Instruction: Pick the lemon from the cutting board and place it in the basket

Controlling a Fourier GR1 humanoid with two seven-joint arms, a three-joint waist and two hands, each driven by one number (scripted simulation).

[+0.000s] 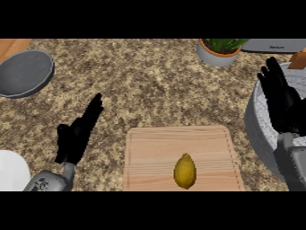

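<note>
Right hand (282, 99) over the basket

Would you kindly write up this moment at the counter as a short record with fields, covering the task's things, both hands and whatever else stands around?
lemon: lies on the cutting board, untouched
cutting board: wooden, at the near middle of the counter
basket: grey, at the right edge, partly behind the right hand
left hand: open, fingers straight, left of the board, holds nothing
right hand: open, fingers up, in front of the basket
pan: grey, far left
potted plant: far side, right of middle
white plate: near left corner
task state: lemon not yet picked
</note>
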